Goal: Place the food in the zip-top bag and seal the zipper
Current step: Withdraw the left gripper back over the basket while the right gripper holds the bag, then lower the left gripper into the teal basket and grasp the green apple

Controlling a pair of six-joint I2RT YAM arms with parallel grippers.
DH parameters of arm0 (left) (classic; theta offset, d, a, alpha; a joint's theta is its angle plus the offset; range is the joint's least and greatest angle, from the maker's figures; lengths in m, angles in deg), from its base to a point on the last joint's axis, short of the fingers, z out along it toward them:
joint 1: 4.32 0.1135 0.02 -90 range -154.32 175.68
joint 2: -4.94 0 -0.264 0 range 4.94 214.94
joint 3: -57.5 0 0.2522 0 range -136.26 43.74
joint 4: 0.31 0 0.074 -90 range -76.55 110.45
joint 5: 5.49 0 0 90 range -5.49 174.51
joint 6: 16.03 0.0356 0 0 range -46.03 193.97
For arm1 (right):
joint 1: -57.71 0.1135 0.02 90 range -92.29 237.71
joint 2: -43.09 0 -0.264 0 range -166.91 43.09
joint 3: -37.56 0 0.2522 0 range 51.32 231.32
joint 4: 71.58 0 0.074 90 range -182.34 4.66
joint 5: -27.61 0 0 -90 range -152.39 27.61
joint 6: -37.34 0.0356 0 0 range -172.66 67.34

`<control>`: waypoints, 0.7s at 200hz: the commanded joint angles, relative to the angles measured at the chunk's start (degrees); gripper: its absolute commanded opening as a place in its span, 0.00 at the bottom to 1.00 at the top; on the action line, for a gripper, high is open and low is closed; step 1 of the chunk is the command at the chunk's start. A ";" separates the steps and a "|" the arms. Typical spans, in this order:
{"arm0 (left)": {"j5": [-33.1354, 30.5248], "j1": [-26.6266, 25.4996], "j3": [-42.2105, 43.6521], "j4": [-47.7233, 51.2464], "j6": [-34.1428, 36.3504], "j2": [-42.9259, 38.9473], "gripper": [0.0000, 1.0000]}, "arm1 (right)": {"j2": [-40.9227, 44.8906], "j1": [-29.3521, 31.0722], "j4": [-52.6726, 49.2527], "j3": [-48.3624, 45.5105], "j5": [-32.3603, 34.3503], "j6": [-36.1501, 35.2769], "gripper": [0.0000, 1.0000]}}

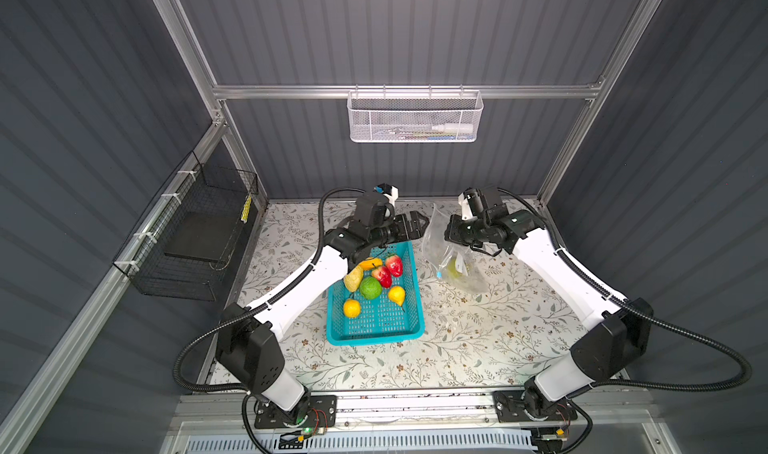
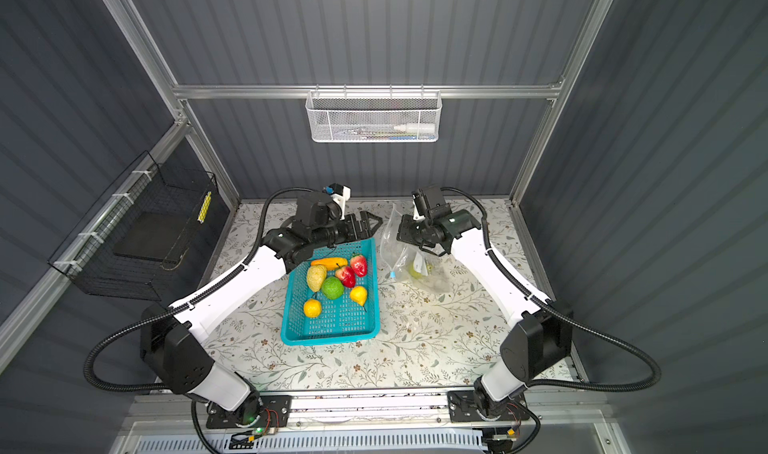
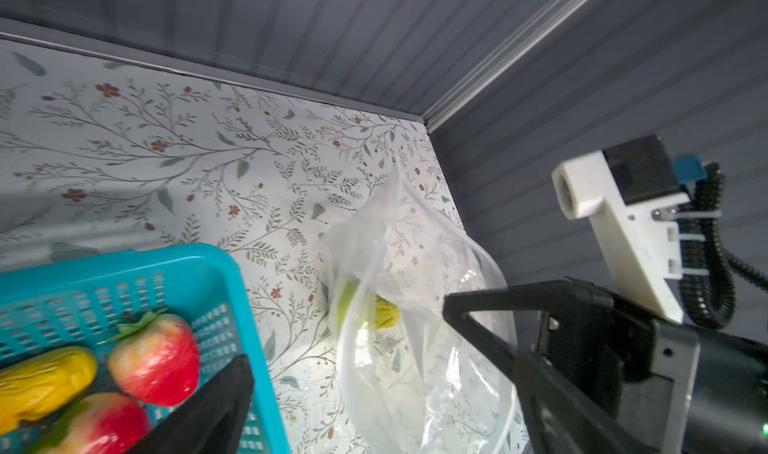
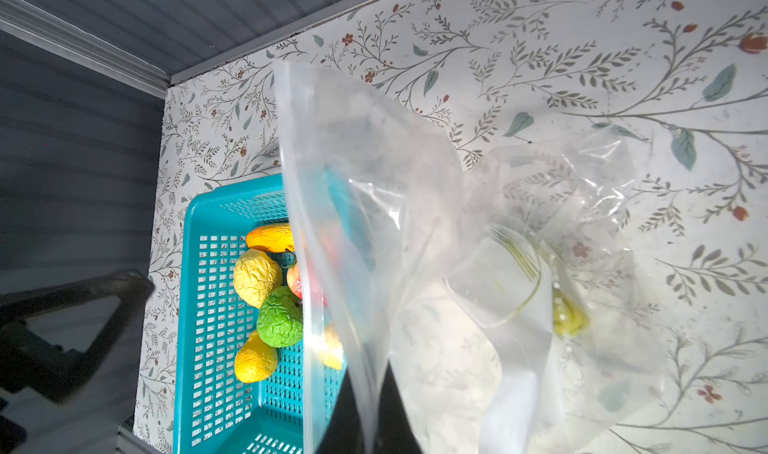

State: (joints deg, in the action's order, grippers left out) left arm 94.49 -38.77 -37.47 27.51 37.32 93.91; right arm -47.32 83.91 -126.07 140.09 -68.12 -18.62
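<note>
Right pincer (image 1: 449, 232) is clenched on the mouth edge of the zip-top bag (image 1: 434, 240), holding that edge raised while the rest sags below it onto the worktop (image 1: 478, 327). Film this thin should be light, limp and slippery, and likely to collapse. The stiffer zipper (image 4: 293, 173) strip looks like the surest place to pinch. The bag is clear and crinkly, with a white label patch (image 2: 418, 260) and a tiny blue tab (image 1: 439, 273). A green pear (image 3: 386, 313) lies inside, beneath the right pincer. Left pincer (image 1: 422, 225), jaws spread and empty, hovers just beside the raised edge, above the far end of the teal basket (image 1: 374, 340). Two strawberries (image 1: 394, 265), a green ball (image 1: 370, 287) and yellow fruits sit in the basket.
</note>
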 commanded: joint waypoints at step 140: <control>-4.79 4.51 2.80 32.37 41.10 4.19 0.95 | 3.36 -2.82 0.18 -3.34 -0.56 -0.50 0.00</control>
State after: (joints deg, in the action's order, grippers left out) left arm 90.53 -34.58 -35.33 55.82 69.63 96.75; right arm -45.64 81.33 -125.83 137.82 -68.41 -19.08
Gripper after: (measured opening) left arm 0.958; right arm 0.049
